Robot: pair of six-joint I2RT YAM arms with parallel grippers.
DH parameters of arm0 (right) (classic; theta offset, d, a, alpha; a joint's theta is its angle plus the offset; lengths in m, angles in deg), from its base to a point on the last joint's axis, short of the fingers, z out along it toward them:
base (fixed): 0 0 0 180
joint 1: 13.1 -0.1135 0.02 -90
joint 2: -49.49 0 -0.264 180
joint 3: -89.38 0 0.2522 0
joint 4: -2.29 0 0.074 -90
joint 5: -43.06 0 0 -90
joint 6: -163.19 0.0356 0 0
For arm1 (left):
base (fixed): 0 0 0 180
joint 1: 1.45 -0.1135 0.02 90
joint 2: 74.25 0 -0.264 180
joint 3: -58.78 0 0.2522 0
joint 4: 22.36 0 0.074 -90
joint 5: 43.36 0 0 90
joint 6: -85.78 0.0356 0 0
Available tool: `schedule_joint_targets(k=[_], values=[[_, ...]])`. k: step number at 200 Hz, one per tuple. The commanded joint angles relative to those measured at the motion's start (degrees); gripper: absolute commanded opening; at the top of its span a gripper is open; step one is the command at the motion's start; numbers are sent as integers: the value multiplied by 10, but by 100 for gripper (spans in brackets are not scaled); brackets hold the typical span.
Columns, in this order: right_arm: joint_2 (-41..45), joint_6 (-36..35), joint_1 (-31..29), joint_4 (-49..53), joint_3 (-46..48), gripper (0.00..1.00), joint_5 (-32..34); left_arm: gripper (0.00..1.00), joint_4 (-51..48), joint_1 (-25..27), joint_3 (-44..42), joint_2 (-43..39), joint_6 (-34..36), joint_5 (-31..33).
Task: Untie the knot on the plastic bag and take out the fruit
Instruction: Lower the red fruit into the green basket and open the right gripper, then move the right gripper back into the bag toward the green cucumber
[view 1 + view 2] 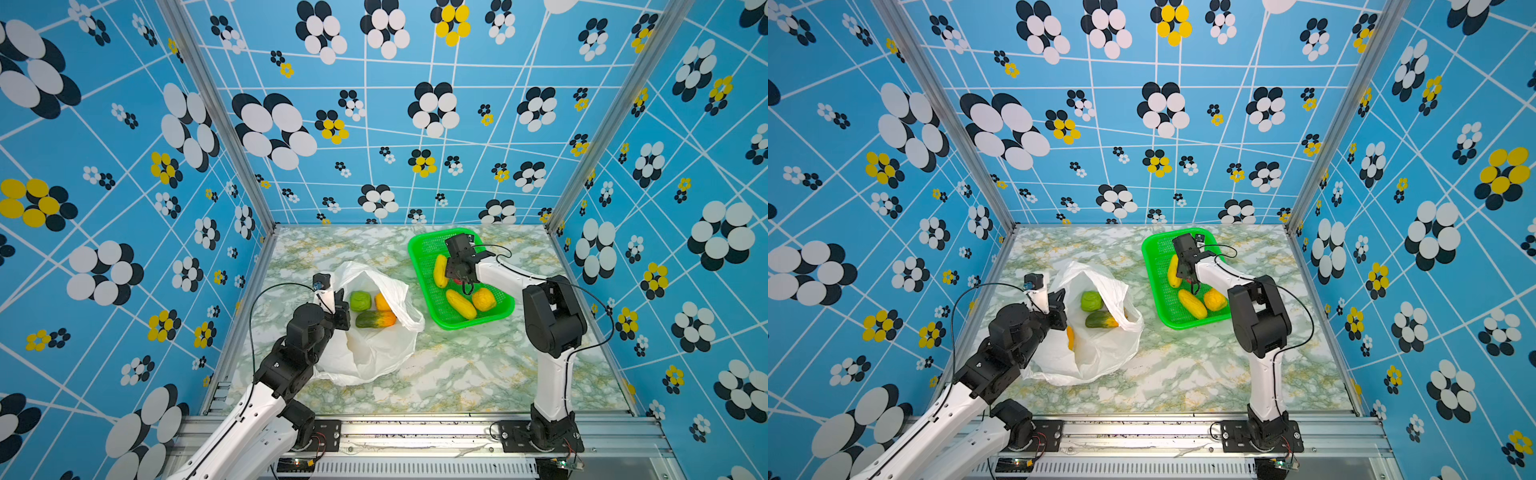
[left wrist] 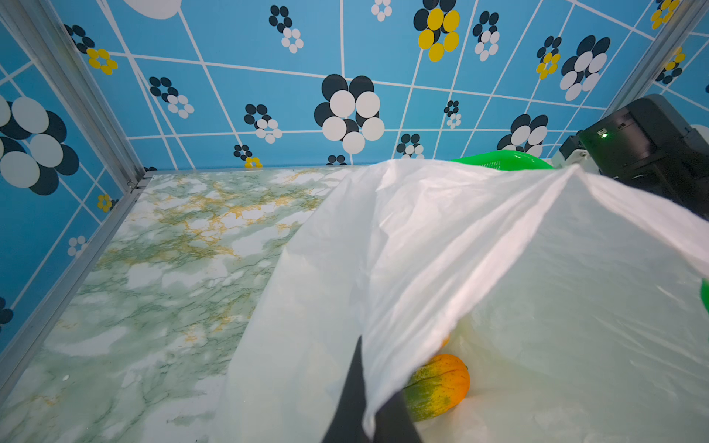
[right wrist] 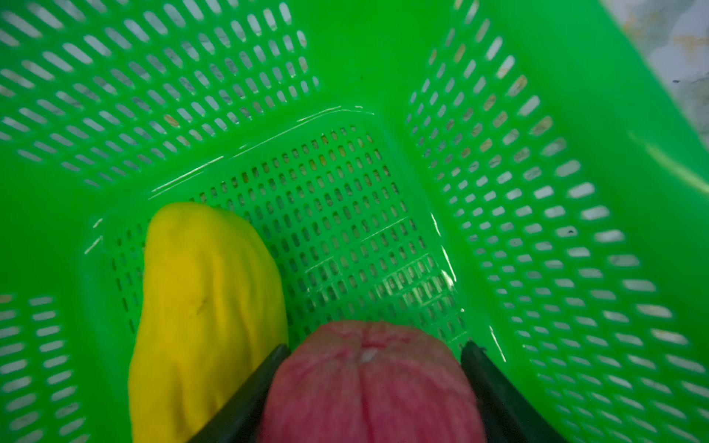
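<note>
**Editor:** What is the right gripper (image 3: 376,349) doing?

**Photographer:** It is hanging low inside the basket (image 1: 428,249), toward the back edge of the table (image 1: 478,374); its jaws are flanking a peach fruit (image 3: 368,387), just beside a yellow one (image 3: 207,307); whether they are pinching it or letting go, I cannot tell.

**Editor:** And the left gripper (image 2: 374,414)?

**Photographer:** It is clamping the rim of the bag (image 1: 374,357), holding the mouth up and open; the bag is lying near the table's left edge, white, thin and crumpled; no knot is showing, so the untying is looking done.

**Editor:** What is lying inside?

**Photographer:** A green ball (image 1: 360,301), an orange piece (image 1: 382,302) and a long fruit (image 1: 376,319), green fading to orange, are resting in the open mouth; a yellowish piece (image 1: 1070,337) is showing through the plastic in a top view.

**Editor:** Which way is the next reach going, by your reckoning?

**Photographer:** From the basket, the bag is lying toward the left and front edges; the long fruit's axis is running roughly along the front edge; the left arm is nearer but busy with the rim, so the right arm is probably facing a reach across the middle.
</note>
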Motion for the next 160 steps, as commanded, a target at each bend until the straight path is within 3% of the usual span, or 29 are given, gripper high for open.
schedule_joint_targets(k=[1, 52, 106, 130, 160], values=[[-9, 7, 3, 12, -13, 81, -11, 0, -3, 0, 2, -3, -4, 8], [69, 1, 3, -14, 48, 86, -12, 0, -3, 0, 3, -1, -3, 7], [328, -9, -18, -132, 238, 85, -30, 0, -3, 0, 1, -3, -4, 8], [462, -68, -83, -249, 337, 81, -51, 0, -3, 0, 2, -1, -4, 9], [600, -170, -210, -427, 458, 75, -120, 0, -4, 0, 2, -4, -4, 9]])
